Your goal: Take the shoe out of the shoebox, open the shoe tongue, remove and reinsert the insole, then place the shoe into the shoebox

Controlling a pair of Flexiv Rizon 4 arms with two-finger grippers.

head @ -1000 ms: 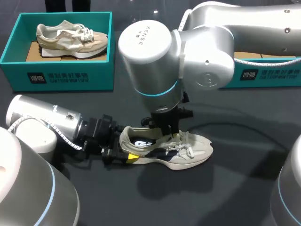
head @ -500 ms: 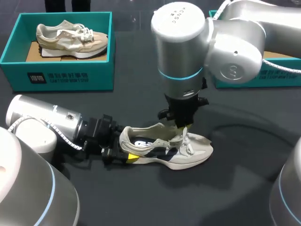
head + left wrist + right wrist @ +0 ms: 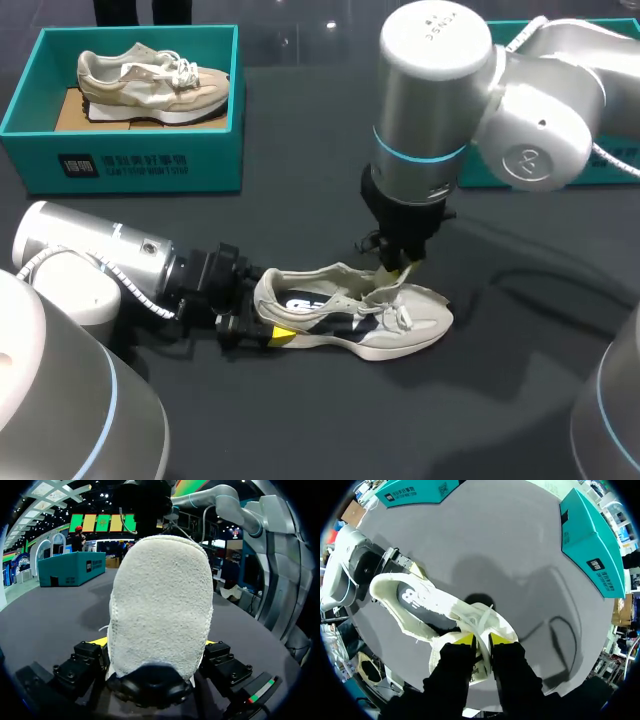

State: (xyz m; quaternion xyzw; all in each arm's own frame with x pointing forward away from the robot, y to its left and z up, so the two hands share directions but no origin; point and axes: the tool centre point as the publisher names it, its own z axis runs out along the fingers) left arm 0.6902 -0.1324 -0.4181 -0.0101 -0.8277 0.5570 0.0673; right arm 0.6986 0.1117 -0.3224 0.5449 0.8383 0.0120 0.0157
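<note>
Right gripper [image 3: 481, 641] stands straight above the lacing, its yellow tips nearly together and pinching the padded cream tongue [image 3: 374, 287] of the cream-and-white mesh sneaker [image 3: 405, 325]. Left gripper [image 3: 155, 642] lies low along the dark grey matte tabletop [image 3: 300, 405], its fingers clamped from both sides on the sneaker's fuzzy, rounded heel, so the sneaker rests on its sole well apart from both teal cardboard shoeboxes [image 3: 585, 540].

Opening the tongue looks to be the step in hand. To do it well, I judge the right gripper should draw the tongue up and toward the toe in a gentle arc while the left gripper holds the heel firm, so the sole stays flat. The white laces [image 3: 479, 614] are loose and floppy and could snag on the fingertips. The soft mesh upper will buckle easily; the dark printed insole [image 3: 415, 597] shows through the widened mouth, flat and thin, probably flexible
</note>
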